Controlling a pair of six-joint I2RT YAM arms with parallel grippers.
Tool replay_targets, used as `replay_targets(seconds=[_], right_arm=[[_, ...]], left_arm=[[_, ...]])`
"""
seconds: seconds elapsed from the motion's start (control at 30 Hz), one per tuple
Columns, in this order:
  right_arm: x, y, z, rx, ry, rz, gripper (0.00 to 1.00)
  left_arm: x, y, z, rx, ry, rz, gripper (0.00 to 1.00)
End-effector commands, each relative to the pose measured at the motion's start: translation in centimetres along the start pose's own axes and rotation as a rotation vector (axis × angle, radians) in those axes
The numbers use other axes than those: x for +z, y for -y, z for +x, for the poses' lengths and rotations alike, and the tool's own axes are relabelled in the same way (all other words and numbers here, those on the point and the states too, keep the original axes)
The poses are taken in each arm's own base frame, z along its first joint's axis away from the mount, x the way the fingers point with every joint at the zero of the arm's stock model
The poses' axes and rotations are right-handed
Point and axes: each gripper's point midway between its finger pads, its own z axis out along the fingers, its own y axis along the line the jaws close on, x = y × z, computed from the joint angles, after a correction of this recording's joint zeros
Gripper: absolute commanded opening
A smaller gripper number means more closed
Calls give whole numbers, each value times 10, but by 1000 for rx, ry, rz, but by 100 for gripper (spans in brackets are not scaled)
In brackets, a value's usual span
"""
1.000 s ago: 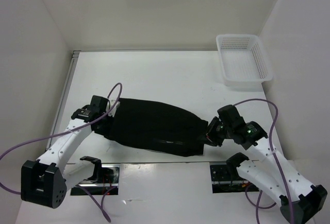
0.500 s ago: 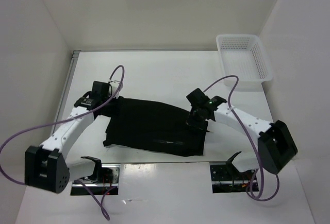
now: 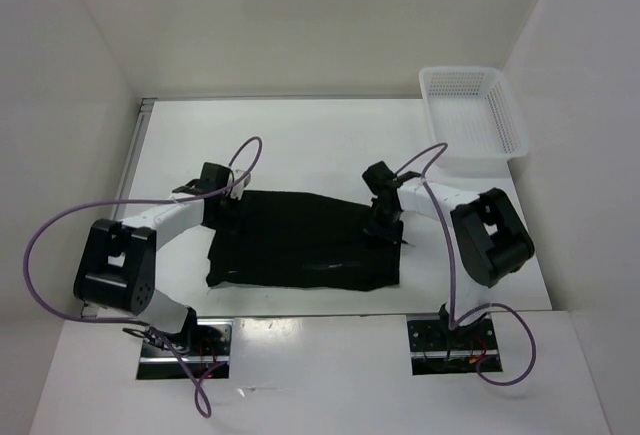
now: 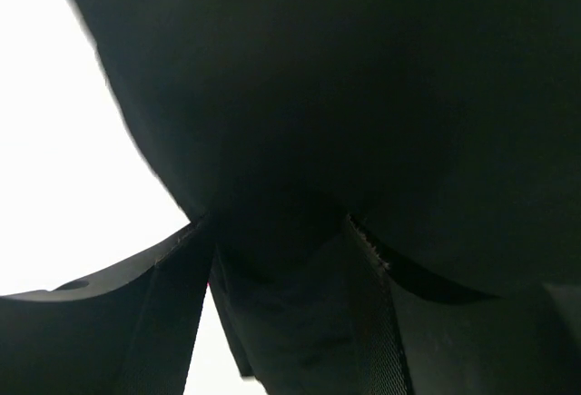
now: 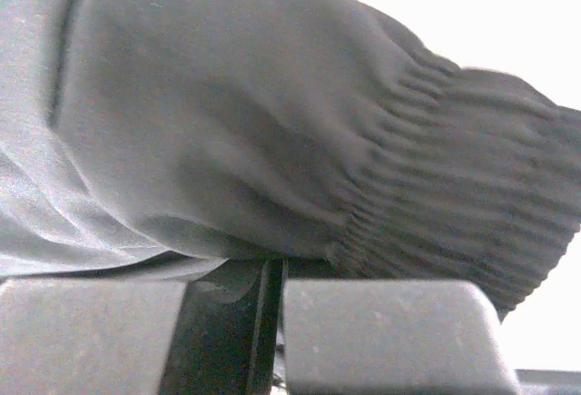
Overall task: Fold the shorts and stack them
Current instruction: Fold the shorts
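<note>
The black shorts (image 3: pixel 300 245) lie flat and folded on the white table, mid-front. My left gripper (image 3: pixel 228 207) sits at their far left corner. In the left wrist view dark fabric (image 4: pixel 363 95) fills the frame and a bunch of it sits between the jaws of that gripper (image 4: pixel 281 322). My right gripper (image 3: pixel 384 225) is at the far right part of the shorts. In the right wrist view that gripper (image 5: pixel 272 313) is nearly closed under the gathered waistband (image 5: pixel 436 159). No white logo shows.
A white mesh basket (image 3: pixel 432 120) stands at the back right corner. White walls enclose the table on three sides. A metal strip (image 3: pixel 135 170) runs along the left edge. Purple cables loop from both arms.
Both arms have reached away from the near edge and inward with the shorts' edge. The shorts have changed from a slanted, bulging shape to a flatter, squarer one.
</note>
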Motion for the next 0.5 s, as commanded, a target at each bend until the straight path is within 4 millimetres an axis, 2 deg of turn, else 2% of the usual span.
replay_targets(seconds=[0.0, 0.03, 0.07, 0.1, 0.17, 0.2, 0.23, 0.27, 0.3, 0.33, 0.4, 0.47], right_arm=[[22, 12, -74, -16, 174, 88, 2], [24, 14, -84, -34, 184, 101, 2], [19, 6, -107, -24, 225, 83, 1], [25, 7, -116, -28, 226, 100, 1], [23, -1, -138, -51, 257, 83, 1], [17, -13, -158, -45, 291, 59, 1], [13, -19, -166, -69, 308, 48, 1], [-1, -29, -184, -55, 351, 17, 1], [-7, -30, -194, -59, 370, 10, 1], [-11, -36, -199, -84, 383, -11, 4], [-42, -46, -210, -84, 441, -65, 21], [-57, -43, -205, -83, 473, -90, 36]], left_arm=[[9, -4, -38, 8, 91, -18, 65], [16, -5, -44, 8, 91, -18, 65], [19, -7, -46, 8, 85, -31, 65], [25, -8, -49, 8, 84, -31, 65], [27, -15, -66, -1, 124, -52, 65], [32, -18, -69, -2, 121, -69, 65], [33, -18, -74, -2, 126, -69, 65], [30, -21, -89, -3, 155, -81, 65], [29, -20, -95, -2, 159, -70, 65], [30, -18, -99, -1, 157, -59, 65], [19, -11, -113, 3, 166, -17, 65], [15, -7, -113, 4, 147, 7, 65]])
